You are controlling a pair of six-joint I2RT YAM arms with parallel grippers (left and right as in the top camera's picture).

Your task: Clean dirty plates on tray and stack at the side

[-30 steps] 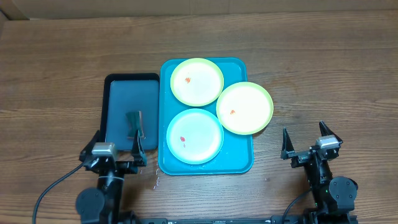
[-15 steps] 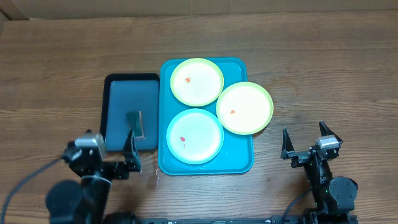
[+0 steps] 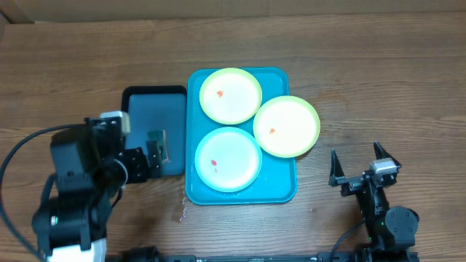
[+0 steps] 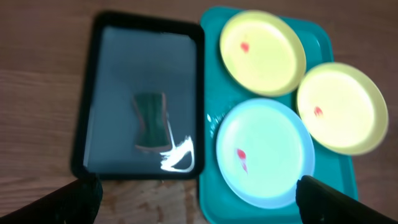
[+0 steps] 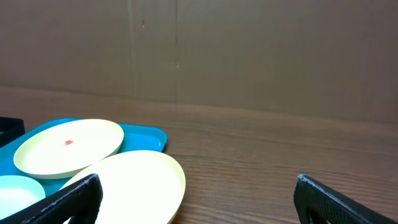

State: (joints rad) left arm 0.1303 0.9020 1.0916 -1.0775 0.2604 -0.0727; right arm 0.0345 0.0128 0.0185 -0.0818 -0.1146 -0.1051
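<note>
On the wooden table (image 3: 378, 87), three dirty plates (image 3: 227, 159) lie on the teal tray (image 3: 280, 191). The dark green sponge (image 4: 151, 121) in the black tray (image 3: 145, 109) lies just ahead of the left gripper (image 3: 144, 161), its long axis pointing away. That nearer arm hovers high, tilted down, jaws wide and empty. The right gripper (image 3: 357, 164) is likewise spread.

Left end effector (image 4: 200, 200) wide open, empty, held high, right end effector (image 3: 356, 161) open, empty, low

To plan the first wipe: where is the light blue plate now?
Overhead, the light blue plate lies in the teal tray's near-left corner, beside the dark tray.
</note>
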